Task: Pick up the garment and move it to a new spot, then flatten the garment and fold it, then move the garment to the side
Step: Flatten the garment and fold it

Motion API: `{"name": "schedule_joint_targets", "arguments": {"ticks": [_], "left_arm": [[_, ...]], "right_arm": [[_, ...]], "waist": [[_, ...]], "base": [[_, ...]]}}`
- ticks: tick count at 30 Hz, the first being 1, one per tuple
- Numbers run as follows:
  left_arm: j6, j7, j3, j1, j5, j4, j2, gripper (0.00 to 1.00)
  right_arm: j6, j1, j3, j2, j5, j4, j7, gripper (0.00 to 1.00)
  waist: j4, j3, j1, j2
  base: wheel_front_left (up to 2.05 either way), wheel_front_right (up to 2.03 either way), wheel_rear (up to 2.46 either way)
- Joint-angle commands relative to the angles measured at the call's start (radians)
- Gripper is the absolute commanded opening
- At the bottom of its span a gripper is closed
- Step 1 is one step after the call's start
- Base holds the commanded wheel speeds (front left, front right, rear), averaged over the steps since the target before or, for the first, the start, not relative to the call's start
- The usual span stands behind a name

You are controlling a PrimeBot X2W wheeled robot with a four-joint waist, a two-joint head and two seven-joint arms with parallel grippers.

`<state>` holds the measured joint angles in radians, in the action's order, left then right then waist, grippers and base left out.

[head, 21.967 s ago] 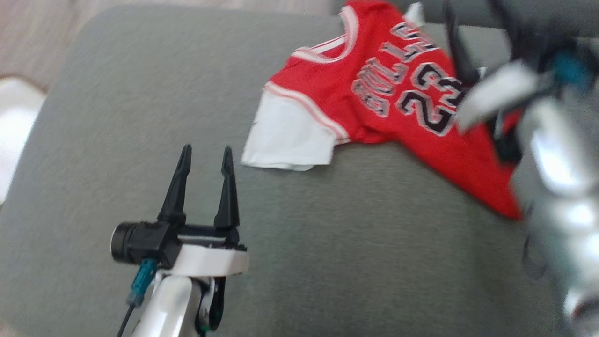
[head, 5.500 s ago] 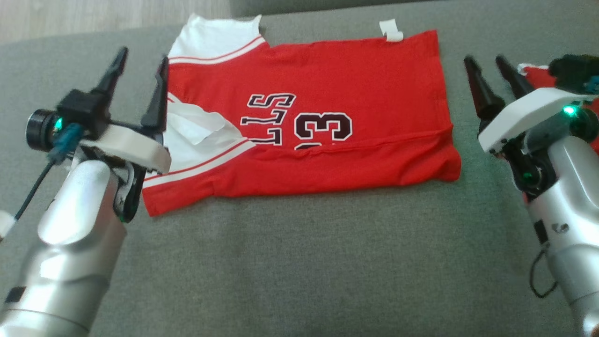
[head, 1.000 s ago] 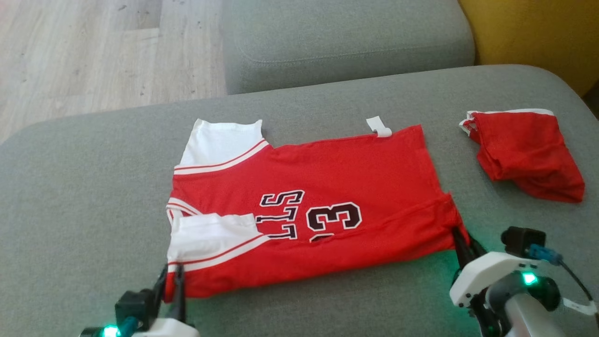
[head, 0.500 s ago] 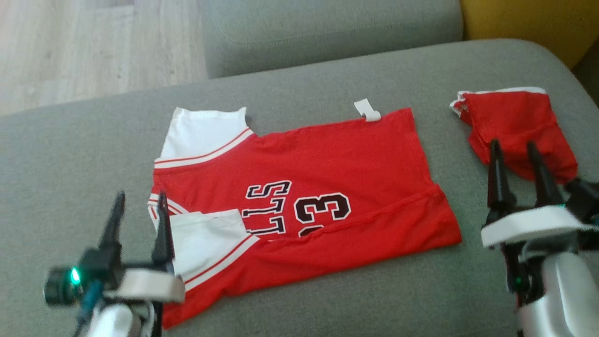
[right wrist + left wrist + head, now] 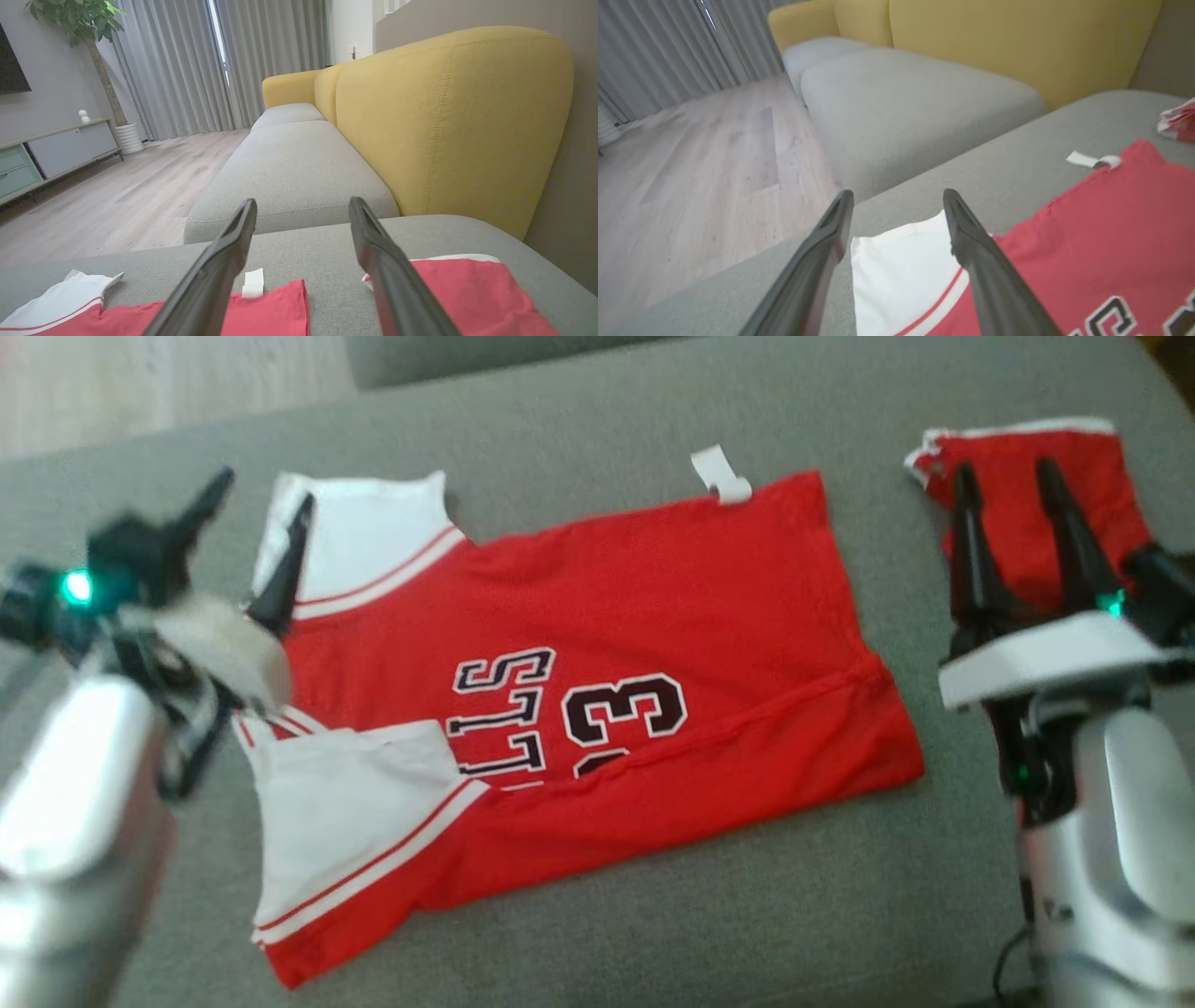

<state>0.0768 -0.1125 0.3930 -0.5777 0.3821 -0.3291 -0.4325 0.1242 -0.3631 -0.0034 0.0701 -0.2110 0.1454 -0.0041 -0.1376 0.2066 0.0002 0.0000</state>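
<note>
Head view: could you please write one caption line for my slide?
Open left hand and open right hand flank a partly folded red jersey on a grey cushion.

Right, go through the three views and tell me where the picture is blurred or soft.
Head view: the left gripper and its pale forearm are smeared, the right gripper is crisper, and the red basketball jersey with white sleeves reads slightly soft. Left wrist view: the whole frame is mildly blurred, jersey lettering included. Right wrist view: sharpest, with stitching clear on the yellow fabric sofa back.
</note>
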Motion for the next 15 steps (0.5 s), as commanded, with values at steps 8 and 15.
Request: {"name": "schedule_joint_targets", "arguments": {"ticks": [8,15], "left_arm": [[0.053,-0.190,0.074,-0.279,0.057,-0.185,-0.128,1.00],[0.054,-0.244,0.199,-0.431,0.116,-0.294,-0.184,1.00]], "right_arm": [[0.007,-0.143,0.074,0.004,-0.006,-0.013,-0.031,1.00],[0.007,-0.177,0.091,-0.010,-0.023,-0.026,-0.065,1.00]], "waist": [[-0.063,0.156,-0.0002,0.0000],[-0.091,0.246,-0.0002,0.0000]], "base": [[0.00,0.00,0.00],[0.00,0.00,0.00]]}}
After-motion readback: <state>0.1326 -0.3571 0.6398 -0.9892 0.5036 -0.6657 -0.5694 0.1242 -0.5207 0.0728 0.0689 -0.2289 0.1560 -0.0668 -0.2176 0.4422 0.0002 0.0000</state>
